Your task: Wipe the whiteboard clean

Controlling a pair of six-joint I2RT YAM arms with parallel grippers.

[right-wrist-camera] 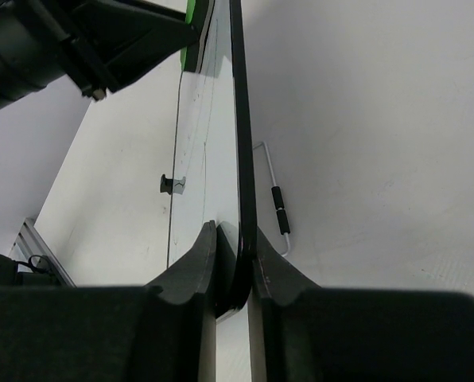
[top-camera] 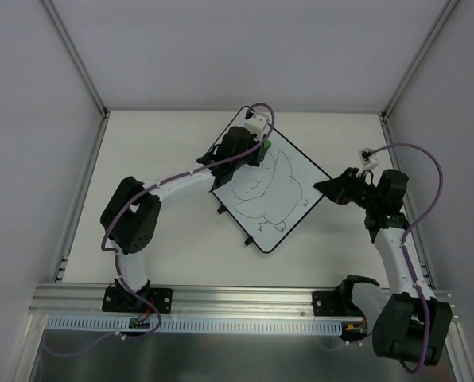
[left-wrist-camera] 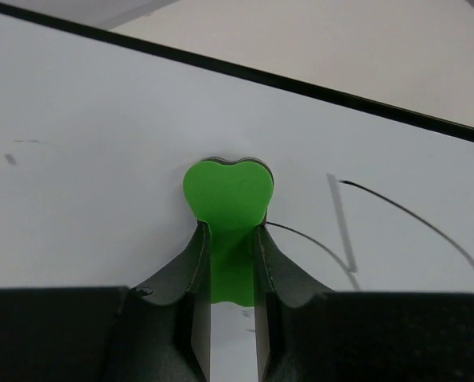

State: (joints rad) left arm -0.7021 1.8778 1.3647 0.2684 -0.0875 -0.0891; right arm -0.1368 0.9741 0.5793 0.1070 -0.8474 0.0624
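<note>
Finding: the whiteboard (top-camera: pixel 304 171) was held tilted over the table (top-camera: pixel 157 143), turned cornerwise to the arms and roughly central between them.

Left tool (left-wrist-camera: pixel 229 231): nearly shut, its two fingers pinched on the lower part of a small green eraser (left-wrist-camera: pixel 227 191). The eraser's rounded head was pressed to the board surface near the far corner, close under the black frame.

Right tool (right-wrist-camera: pixel 235 239): set at the board's right-hand corner, one finger on each side of the rim. The gap was narrow and the fingers appeared to bear on the frame, so the board was judged pinned there.

Condition of the surface: a black line drawing (top-camera: pixel 265 199) covered most of the board's middle and near half. In the left wrist view only faint grey smudges showed to the eraser's left, while clean black strokes ran off to its right.

Assessment: wiping was in hand but at an early stage, with the bulk of the drawing unwiped.

Next move, as judged: the eraser needs drawing across the strokes towards the near corner, kept flat and under pressure. The right tool's hold should stay firm so that the board does not slide or pivot.
</note>
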